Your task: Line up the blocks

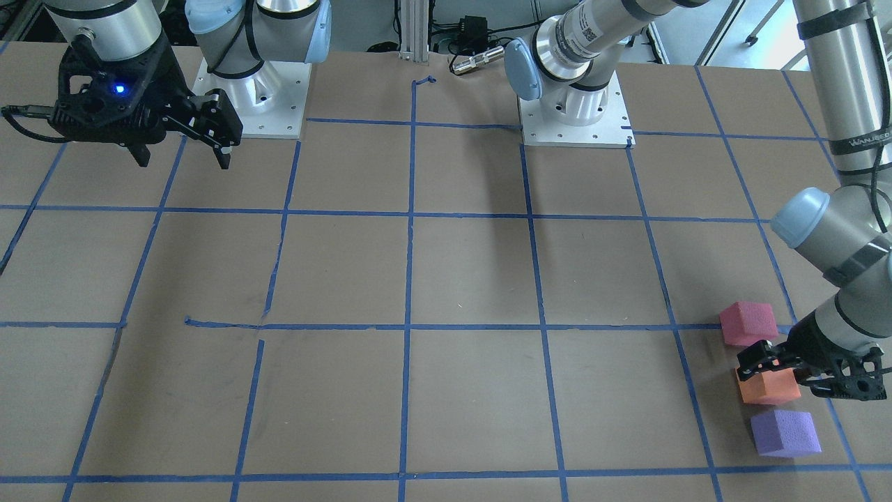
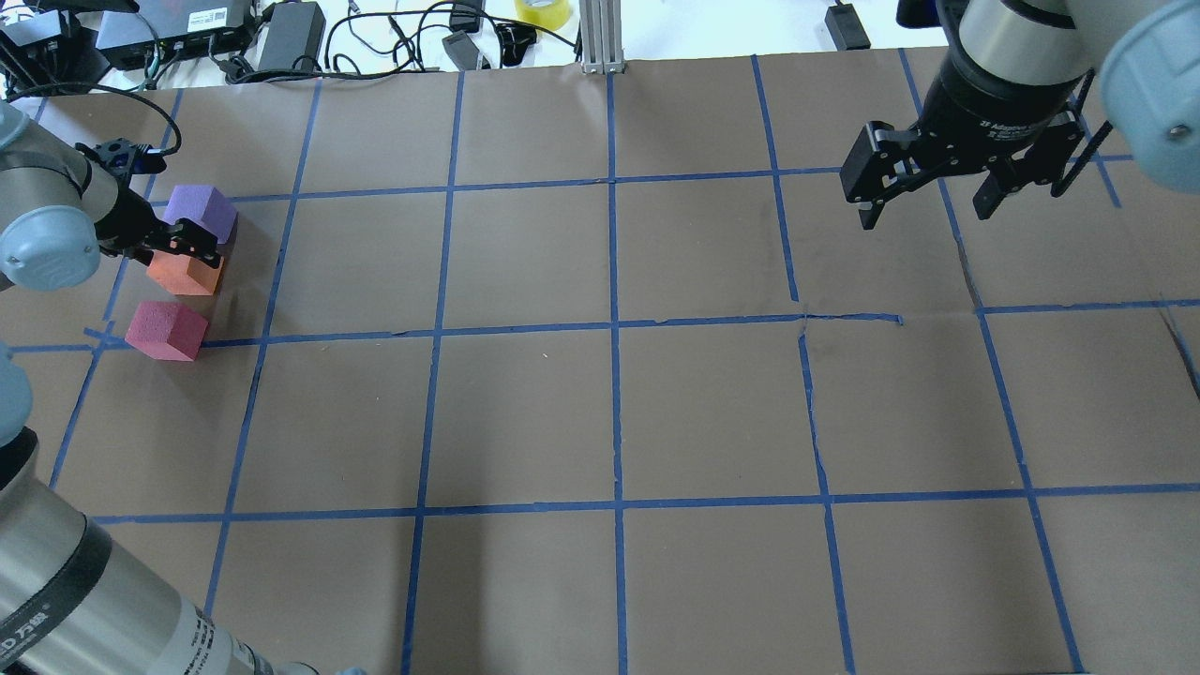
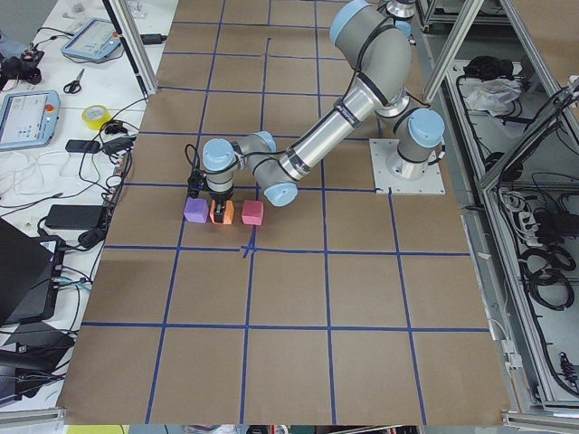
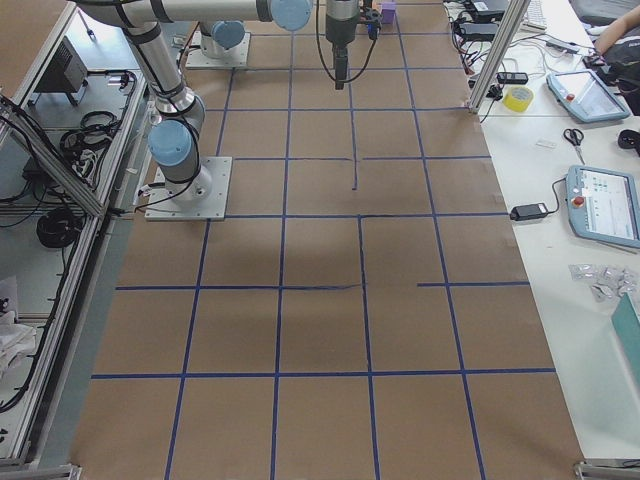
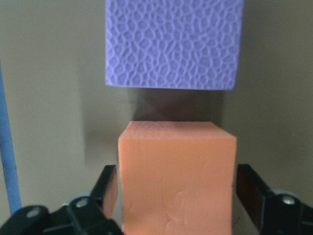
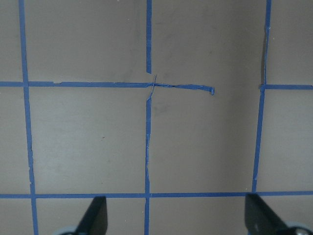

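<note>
Three foam blocks stand in a short row at the table's left side: purple (image 2: 199, 211), orange (image 2: 183, 274) and pinkish red (image 2: 167, 330). The front-facing view shows them as red (image 1: 748, 323), orange (image 1: 770, 387) and purple (image 1: 784, 432). My left gripper (image 2: 192, 246) is low on the table, with a finger to each side of the orange block (image 5: 176, 171), wide open. The purple block (image 5: 173, 44) lies just beyond it, a small gap between them. My right gripper (image 2: 923, 208) hangs open and empty above the far right of the table.
Blue tape lines (image 2: 614, 328) divide the brown table into a grid. Cables, power bricks and a yellow tape roll (image 2: 542, 11) lie beyond the far edge. The two arm bases (image 1: 575, 115) stand at the robot's side of the table.
</note>
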